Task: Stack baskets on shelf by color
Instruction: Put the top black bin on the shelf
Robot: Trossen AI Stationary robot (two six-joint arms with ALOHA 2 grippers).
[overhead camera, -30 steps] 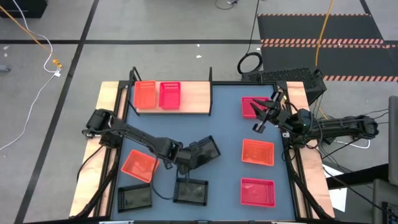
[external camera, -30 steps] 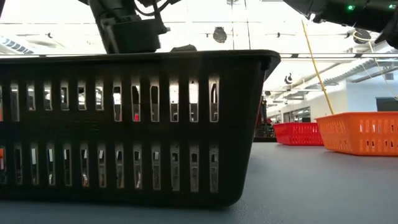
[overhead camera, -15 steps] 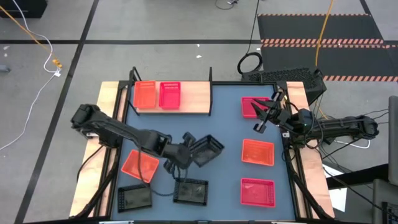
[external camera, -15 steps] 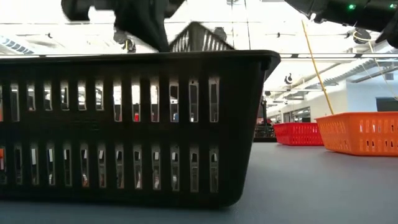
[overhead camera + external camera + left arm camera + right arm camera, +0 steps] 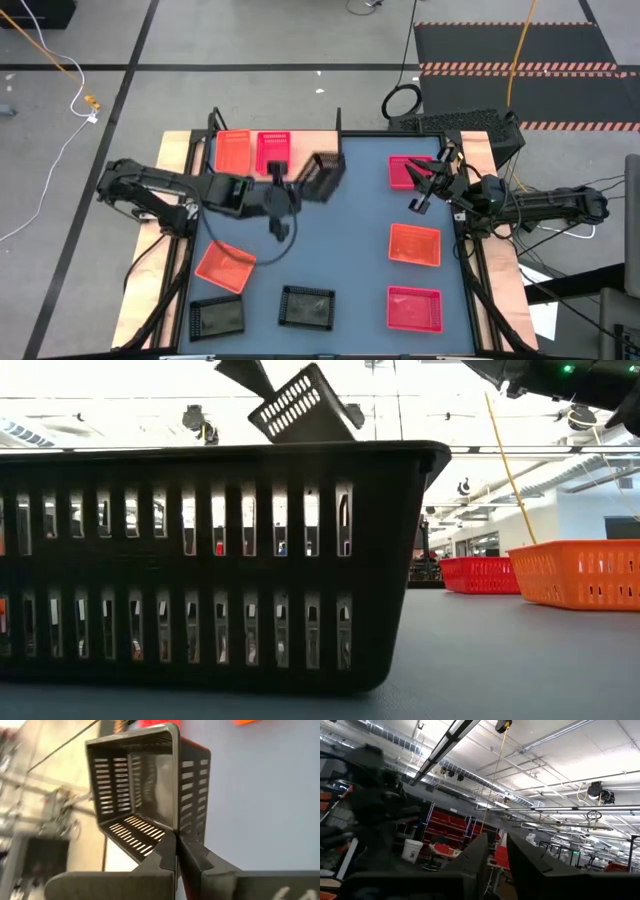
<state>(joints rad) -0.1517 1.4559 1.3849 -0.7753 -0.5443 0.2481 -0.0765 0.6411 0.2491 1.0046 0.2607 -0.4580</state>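
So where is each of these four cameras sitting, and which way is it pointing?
High view: above the table, looking straight down; both arms show.
Low view: at tabletop height, looking level past a black basket; an arm's edge shows on top.
Left wrist view: on the left arm, facing the carried black basket; the left gripper pinches it.
Right wrist view: on the right arm, aimed at the ceiling; the right gripper shows.
Shared: the carried basket appears in high, low and left wrist views.

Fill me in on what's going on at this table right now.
The left gripper is shut on a black basket, carrying it tilted in the air beside the wooden shelf. On the shelf sit an orange basket and a pink basket. Two more black baskets, a third orange one and others in orange and pink are on the table. The right gripper waits, raised near the table's right edge.
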